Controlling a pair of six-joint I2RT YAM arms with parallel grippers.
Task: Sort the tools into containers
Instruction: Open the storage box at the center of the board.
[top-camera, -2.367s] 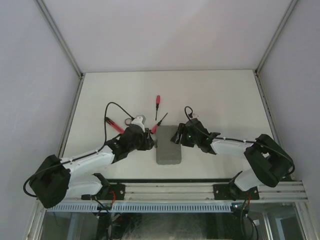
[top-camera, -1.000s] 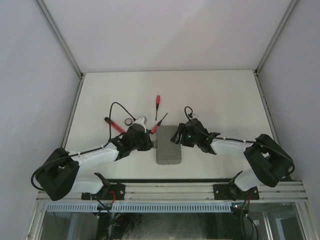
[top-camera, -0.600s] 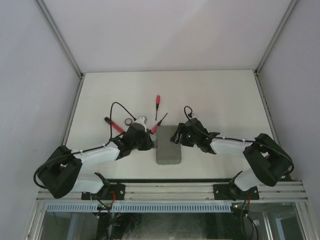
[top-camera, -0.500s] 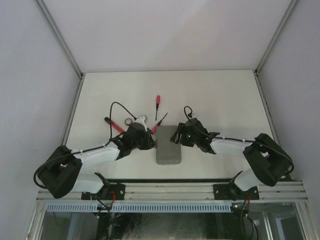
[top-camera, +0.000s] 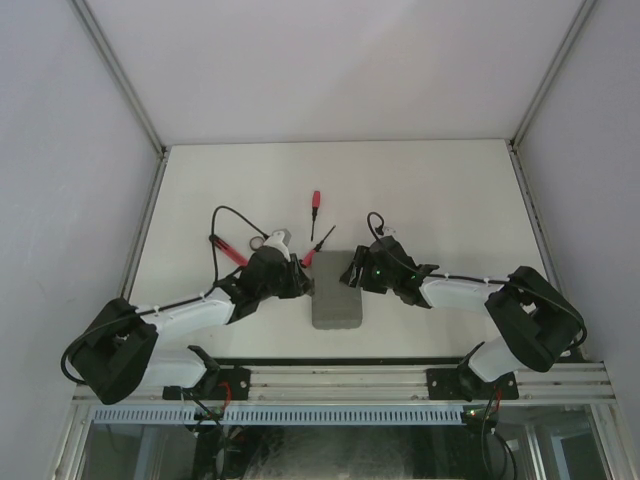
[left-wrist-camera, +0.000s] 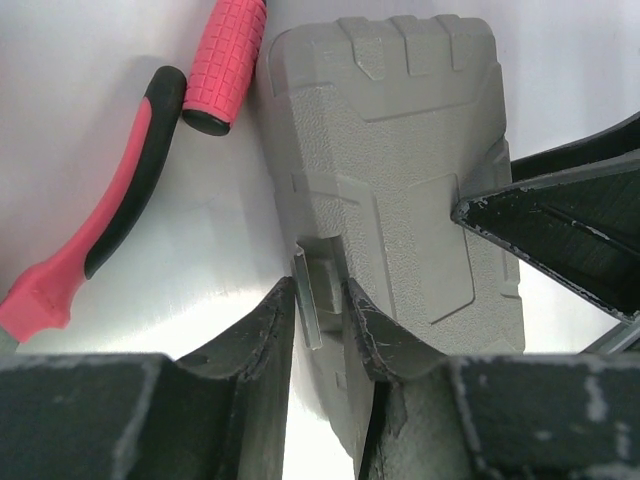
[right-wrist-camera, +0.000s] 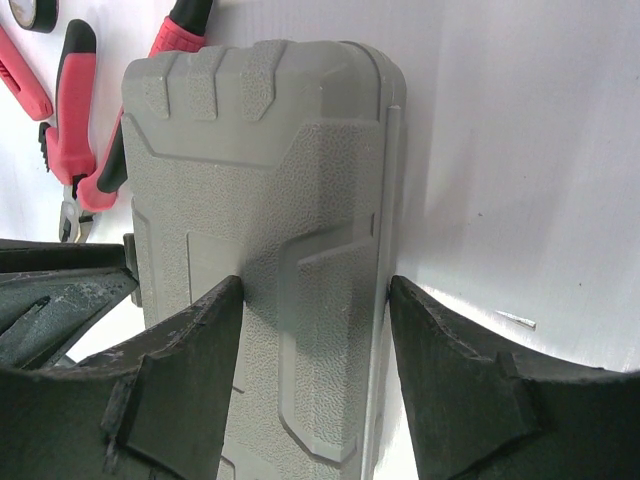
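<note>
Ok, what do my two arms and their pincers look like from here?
Both arms are alike: the left arm and right arm have white links between bulky black joints, each with a looping black cable. The left pincer and right pincer have matte black, wedge-shaped fingers with scuffed, whitened edges.

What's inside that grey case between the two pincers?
Nothing inside shows: the grey case is shut, with only its textured top visible. The right pincer straddles its right edge; the left pincer flanks a small latch on its edge. Pliers and a screwdriver lie outside.
</note>
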